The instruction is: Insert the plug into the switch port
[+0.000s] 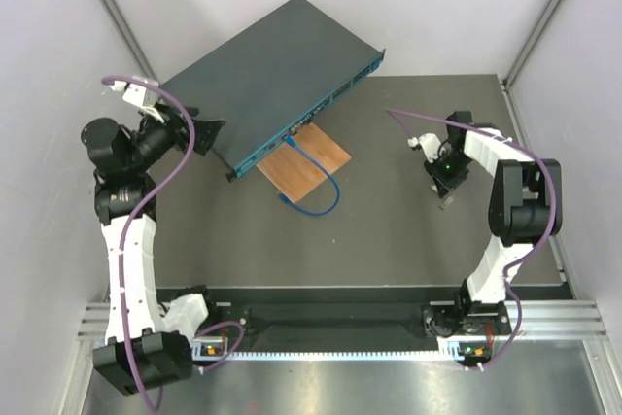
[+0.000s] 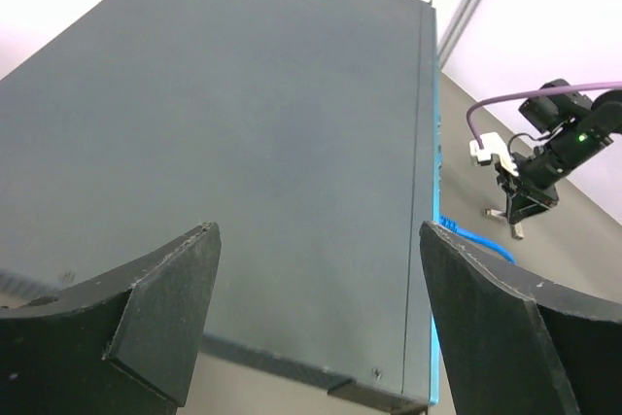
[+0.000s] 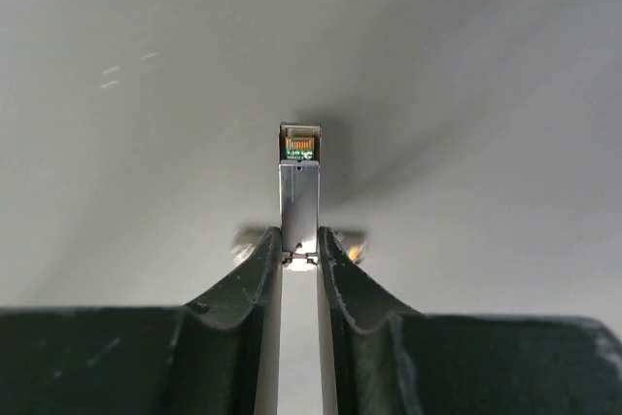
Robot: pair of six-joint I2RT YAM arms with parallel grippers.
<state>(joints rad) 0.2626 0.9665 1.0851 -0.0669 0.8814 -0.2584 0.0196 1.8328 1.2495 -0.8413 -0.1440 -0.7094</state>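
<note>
1. The small silver metal plug (image 3: 299, 187) is pinched between the clenched fingers of the right gripper (image 3: 299, 240), held over the grey tabletop (image 1: 408, 240) on the right side.
2. The large flat dark teal metal switch (image 1: 272, 75) lies well apart to the plug's left. Its long axis runs diagonally from near-left to far-right, and its lighter port face (image 1: 326, 109) is turned toward the right arm.
3. The left gripper (image 1: 199, 133) sits at the switch's near-left end, fingers spread, grasping nothing.
4. The right arm likely must carry the plug leftward and square it to the port face.
</note>
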